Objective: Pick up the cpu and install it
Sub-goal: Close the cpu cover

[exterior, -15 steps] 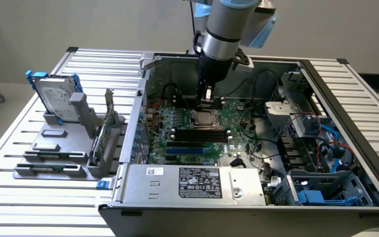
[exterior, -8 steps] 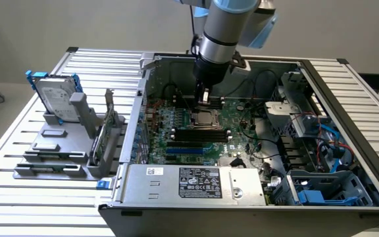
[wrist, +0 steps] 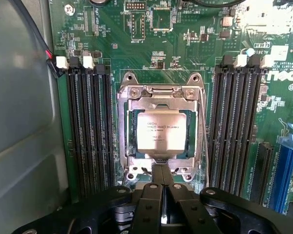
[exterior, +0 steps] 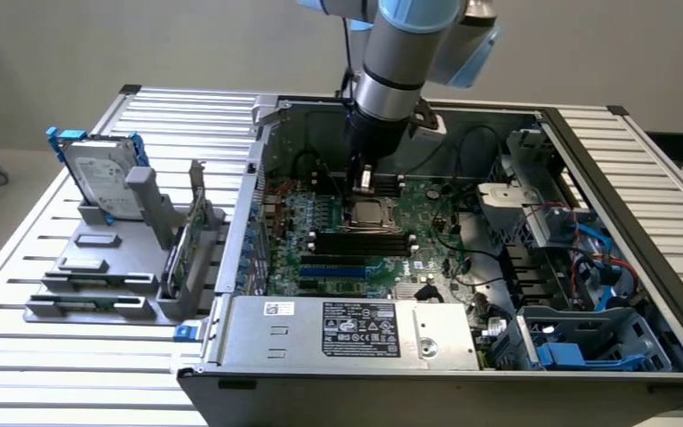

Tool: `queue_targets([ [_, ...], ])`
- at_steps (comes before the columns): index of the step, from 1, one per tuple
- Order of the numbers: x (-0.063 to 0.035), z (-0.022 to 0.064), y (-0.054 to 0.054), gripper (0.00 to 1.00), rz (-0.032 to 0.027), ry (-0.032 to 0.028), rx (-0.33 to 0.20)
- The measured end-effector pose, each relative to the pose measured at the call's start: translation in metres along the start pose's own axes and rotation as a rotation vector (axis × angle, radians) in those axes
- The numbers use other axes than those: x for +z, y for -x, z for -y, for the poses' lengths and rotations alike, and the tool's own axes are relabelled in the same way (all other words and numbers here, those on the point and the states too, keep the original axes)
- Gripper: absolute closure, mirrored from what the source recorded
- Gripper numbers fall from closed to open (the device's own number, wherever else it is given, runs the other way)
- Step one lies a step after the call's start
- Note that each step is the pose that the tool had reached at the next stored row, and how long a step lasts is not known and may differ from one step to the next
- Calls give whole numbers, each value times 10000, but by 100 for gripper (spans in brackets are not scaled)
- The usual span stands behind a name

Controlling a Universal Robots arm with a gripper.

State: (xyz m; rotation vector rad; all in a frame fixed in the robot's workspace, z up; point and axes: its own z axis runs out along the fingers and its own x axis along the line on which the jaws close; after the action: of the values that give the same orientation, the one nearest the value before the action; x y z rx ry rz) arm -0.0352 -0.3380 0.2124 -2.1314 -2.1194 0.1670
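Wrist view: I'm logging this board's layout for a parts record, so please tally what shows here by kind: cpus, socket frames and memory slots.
cpu: 1
socket frame: 1
memory slots: 8, four on each side of the socket frame
Total: 10

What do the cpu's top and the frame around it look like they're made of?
The cpu: its top looks like metal, silvery and matte, with fine print on it. The frame looks like bare stamped steel, probably: grey sheen, bent edges, screws at its corners.
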Motion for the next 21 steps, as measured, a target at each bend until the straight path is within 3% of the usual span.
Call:
queue_targets([
  [13,131,-13,2,89,5,-78,2],
  [21,112,25,1,89,-37,-113,-4],
])
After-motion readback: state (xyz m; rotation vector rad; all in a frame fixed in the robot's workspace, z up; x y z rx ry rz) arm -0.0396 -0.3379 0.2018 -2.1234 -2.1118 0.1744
